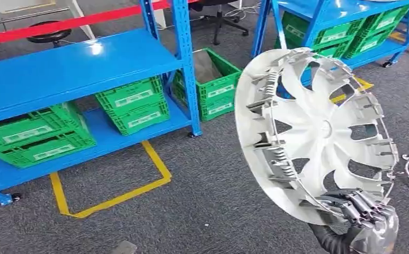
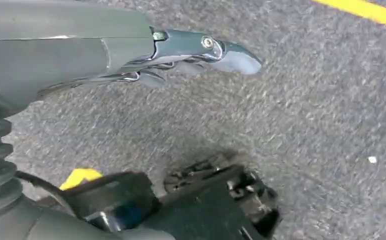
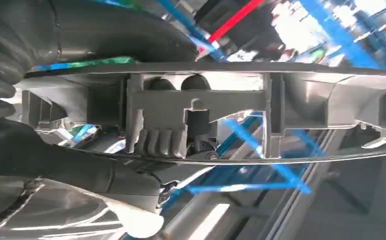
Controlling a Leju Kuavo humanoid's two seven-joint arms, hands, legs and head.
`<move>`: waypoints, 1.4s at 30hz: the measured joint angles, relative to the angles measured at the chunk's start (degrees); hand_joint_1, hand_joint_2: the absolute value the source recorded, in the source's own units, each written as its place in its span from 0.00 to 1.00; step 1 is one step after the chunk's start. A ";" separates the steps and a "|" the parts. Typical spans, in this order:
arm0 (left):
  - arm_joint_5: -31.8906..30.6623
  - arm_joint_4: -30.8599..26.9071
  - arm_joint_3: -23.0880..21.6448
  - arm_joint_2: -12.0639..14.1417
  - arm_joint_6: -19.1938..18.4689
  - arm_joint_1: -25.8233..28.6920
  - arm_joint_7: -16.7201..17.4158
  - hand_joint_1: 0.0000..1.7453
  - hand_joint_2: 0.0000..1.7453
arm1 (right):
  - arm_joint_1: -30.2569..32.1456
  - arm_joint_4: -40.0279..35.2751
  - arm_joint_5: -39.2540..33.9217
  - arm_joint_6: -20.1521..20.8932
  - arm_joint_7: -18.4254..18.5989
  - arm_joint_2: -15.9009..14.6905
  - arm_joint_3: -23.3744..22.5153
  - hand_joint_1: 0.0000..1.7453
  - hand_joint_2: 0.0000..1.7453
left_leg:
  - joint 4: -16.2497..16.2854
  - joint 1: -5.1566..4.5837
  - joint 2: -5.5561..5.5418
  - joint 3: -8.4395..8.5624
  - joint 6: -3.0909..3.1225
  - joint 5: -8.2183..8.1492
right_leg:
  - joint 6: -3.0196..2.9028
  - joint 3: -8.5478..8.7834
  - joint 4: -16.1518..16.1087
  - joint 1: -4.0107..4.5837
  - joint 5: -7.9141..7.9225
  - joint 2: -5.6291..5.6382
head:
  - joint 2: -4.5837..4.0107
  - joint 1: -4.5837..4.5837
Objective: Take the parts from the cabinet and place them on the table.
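At lower right of the head view, the right hand (image 1: 369, 211) clamps a silver wheel cover (image 1: 313, 132) by its rim; steady carrying seems needed. The left hand (image 2: 181, 55) hangs empty, fingers loosely apart.

right hand (image 1: 364, 211) is raised, fingers clamped on the lower rim of the wheel cover (image 1: 311, 132), left hand (image 2: 181, 55) hanging loose with nothing in it
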 joint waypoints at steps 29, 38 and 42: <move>-1.86 -3.60 0.55 -0.90 -0.81 1.23 0.79 0.00 1.00 | 1.57 -3.17 0.79 0.00 -1.62 3.12 -3.15 1.00 1.00 | -3.03 0.03 5.10 1.79 0.40 1.94 | 0.44 0.48 -0.06 0.35 -0.39 -1.34 | 0.00 0.39; -1.86 -3.74 0.94 -0.85 -0.81 1.87 0.81 0.00 1.00 | 1.53 -3.30 0.79 0.00 -1.64 3.47 -3.28 1.00 1.00 | 2.05 0.76 -2.95 -0.09 0.14 2.31 | -0.20 0.13 0.49 0.41 -0.04 5.31 | 0.00 -0.13; -1.88 -3.80 0.96 -0.83 -0.79 1.73 0.83 0.00 1.00 | 1.56 -3.43 0.81 0.00 -1.64 3.47 -3.30 1.00 1.00 | -2.51 0.73 -5.52 1.59 0.89 2.32 | 1.03 -1.25 0.75 0.16 0.57 7.56 | 0.00 -0.04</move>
